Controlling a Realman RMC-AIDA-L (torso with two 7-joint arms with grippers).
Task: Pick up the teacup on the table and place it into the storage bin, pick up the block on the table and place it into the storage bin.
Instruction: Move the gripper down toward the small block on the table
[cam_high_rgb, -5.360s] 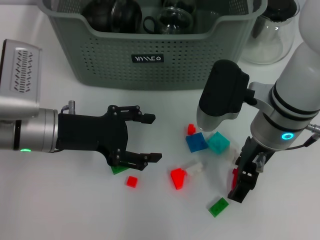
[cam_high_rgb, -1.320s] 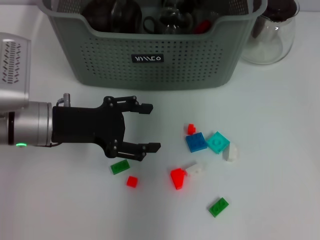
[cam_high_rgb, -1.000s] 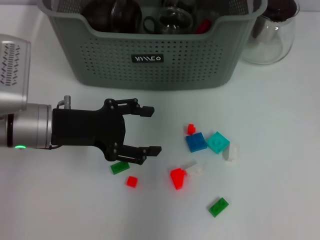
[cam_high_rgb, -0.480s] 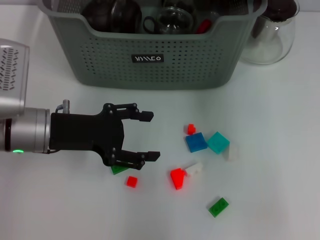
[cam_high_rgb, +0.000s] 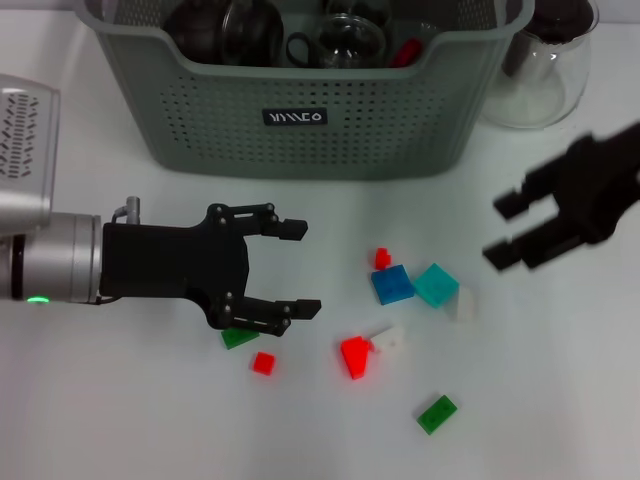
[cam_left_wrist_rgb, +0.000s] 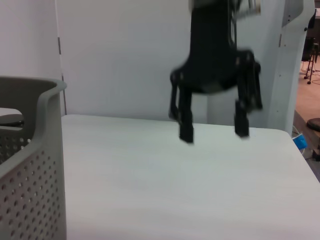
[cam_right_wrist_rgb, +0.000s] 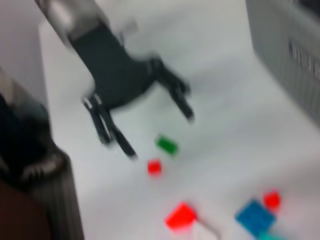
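The grey-green storage bin (cam_high_rgb: 300, 110) stands at the back; a clear glass teacup (cam_high_rgb: 345, 42) and a red block (cam_high_rgb: 405, 50) lie inside it. Loose blocks lie on the table: blue (cam_high_rgb: 393, 285), teal (cam_high_rgb: 436, 284), red (cam_high_rgb: 355, 355), green (cam_high_rgb: 437, 413). My left gripper (cam_high_rgb: 300, 270) hovers open left of them, over a green block (cam_high_rgb: 238, 337) and a small red block (cam_high_rgb: 263, 363). My right gripper (cam_high_rgb: 500, 230) is open and empty, to the right of the blocks. The right wrist view shows the left gripper (cam_right_wrist_rgb: 160, 135) above green (cam_right_wrist_rgb: 166, 145) and red (cam_right_wrist_rgb: 154, 167) blocks.
A clear glass pot (cam_high_rgb: 545, 70) with a dark lid stands right of the bin. Dark glassware (cam_high_rgb: 225, 25) fills the bin's left side. White blocks (cam_high_rgb: 462, 303) and a small red one (cam_high_rgb: 382, 258) lie among the others. The bin wall (cam_left_wrist_rgb: 30, 165) edges the left wrist view.
My right gripper has come into view from the right, open, over the table beside the blocks. The left gripper has barely moved. The blocks lie as before.
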